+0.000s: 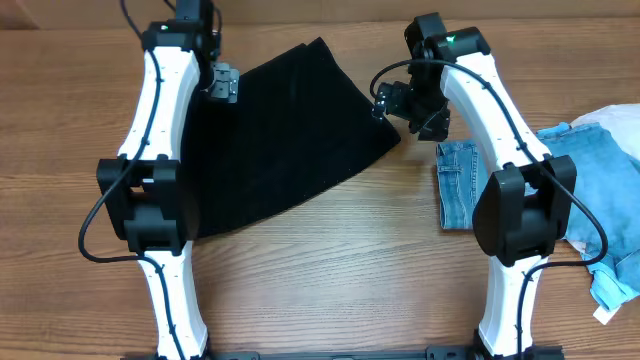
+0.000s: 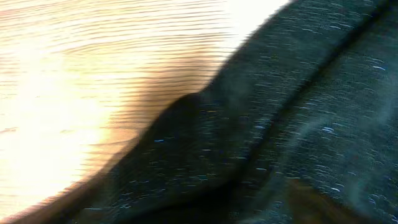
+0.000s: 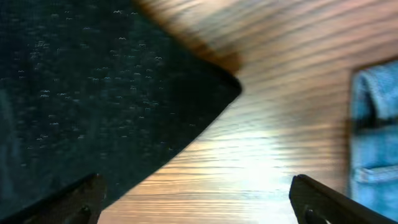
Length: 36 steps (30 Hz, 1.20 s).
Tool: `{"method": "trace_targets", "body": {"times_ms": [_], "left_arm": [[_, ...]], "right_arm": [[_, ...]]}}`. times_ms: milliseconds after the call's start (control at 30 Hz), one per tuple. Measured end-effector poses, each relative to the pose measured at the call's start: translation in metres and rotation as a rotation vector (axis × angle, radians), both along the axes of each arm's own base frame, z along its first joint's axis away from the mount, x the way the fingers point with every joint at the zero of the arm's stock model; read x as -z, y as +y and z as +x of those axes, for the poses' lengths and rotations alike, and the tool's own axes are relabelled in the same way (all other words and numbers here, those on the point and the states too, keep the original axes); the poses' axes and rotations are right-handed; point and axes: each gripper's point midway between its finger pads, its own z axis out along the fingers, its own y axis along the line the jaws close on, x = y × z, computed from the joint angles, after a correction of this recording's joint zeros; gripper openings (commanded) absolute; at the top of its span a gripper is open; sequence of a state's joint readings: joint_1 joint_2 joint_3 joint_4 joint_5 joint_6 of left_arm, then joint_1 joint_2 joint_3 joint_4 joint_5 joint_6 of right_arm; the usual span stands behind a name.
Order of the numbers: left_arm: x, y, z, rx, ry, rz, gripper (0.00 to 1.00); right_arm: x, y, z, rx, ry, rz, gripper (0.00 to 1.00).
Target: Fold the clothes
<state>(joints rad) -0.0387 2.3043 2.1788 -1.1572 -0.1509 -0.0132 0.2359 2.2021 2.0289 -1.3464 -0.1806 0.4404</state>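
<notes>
The clothes are chiefly a black fuzzy garment (image 1: 280, 140) lying folded flat in the middle of the table. My left gripper (image 1: 222, 83) sits at its upper left edge, jaws spread and nothing seen between them. The left wrist view is blurred and about half filled with the black fabric (image 2: 280, 124), and my fingers do not show there. My right gripper (image 1: 390, 100) hovers open beside the garment's right corner (image 3: 227, 87). Its fingertips (image 3: 74, 199) straddle bare wood and the cloth's edge, holding nothing. Light-blue denim (image 1: 458, 182) lies folded to the right.
A larger heap of light-blue denim (image 1: 610, 180) sits at the right table edge, partly behind the right arm. The denim strip (image 3: 373, 137) shows at the right of the right wrist view. Both arm bases stand at the near table edge.
</notes>
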Motion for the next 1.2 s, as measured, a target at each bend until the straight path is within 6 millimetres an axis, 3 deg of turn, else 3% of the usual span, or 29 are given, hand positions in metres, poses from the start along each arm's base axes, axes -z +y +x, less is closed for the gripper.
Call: {"method": "trace_targets", "body": {"times_ms": [67,100,133,167,200,233,300,367,533,600,700,767,967,1100,1200], "left_arm": [[0.000,0.012,-0.007,-0.039,0.026,0.015,1.00],[-0.002,0.014,-0.009,-0.051,0.031,0.017,0.95],[-0.007,0.015,-0.011,-0.065,0.034,0.016,0.83],[-0.016,0.014,-0.013,-0.082,0.031,0.010,0.75],[-0.024,0.010,-0.016,-0.085,0.040,-0.014,0.59],[-0.028,0.005,-0.022,-0.086,0.055,-0.051,0.37],[-0.027,-0.010,-0.039,-0.076,0.125,-0.122,0.04],[-0.026,-0.031,-0.049,-0.052,0.170,-0.199,0.04],[-0.024,-0.055,-0.056,-0.038,0.198,-0.257,0.09],[-0.013,-0.056,-0.063,-0.047,0.236,-0.259,0.16],[0.011,-0.055,-0.076,-0.063,0.304,-0.256,0.13],[0.017,-0.055,-0.079,-0.065,0.317,-0.256,0.12],[0.021,-0.055,-0.081,-0.070,0.326,-0.255,0.13],[0.021,-0.055,-0.081,-0.070,0.327,-0.255,0.13],[0.021,-0.055,-0.084,-0.071,0.339,-0.254,0.13]], "right_arm": [[-0.002,0.020,0.011,-0.029,-0.059,0.049,0.97],[-0.004,0.034,0.013,-0.055,-0.083,0.075,0.96],[-0.007,0.058,0.017,-0.109,-0.129,0.110,0.92],[-0.009,0.070,0.019,-0.141,-0.157,0.121,0.77],[-0.011,0.080,0.019,-0.168,-0.178,0.122,0.57],[-0.011,0.083,0.020,-0.180,-0.193,0.113,0.42],[-0.008,0.083,0.023,-0.183,-0.206,0.099,0.22],[0.009,0.078,0.027,-0.178,-0.183,0.079,0.09],[0.069,0.068,0.032,-0.166,-0.104,0.011,0.04],[0.072,0.055,0.037,-0.152,-0.121,-0.057,0.04],[0.082,0.025,0.037,-0.116,-0.092,-0.148,0.04],[0.091,0.014,0.035,-0.099,-0.074,-0.167,0.04],[0.100,0.006,0.030,-0.081,-0.095,-0.162,0.04],[0.102,-0.002,0.001,0.030,0.035,-0.183,0.04],[0.101,-0.018,-0.029,0.213,0.167,-0.267,0.04]]}}
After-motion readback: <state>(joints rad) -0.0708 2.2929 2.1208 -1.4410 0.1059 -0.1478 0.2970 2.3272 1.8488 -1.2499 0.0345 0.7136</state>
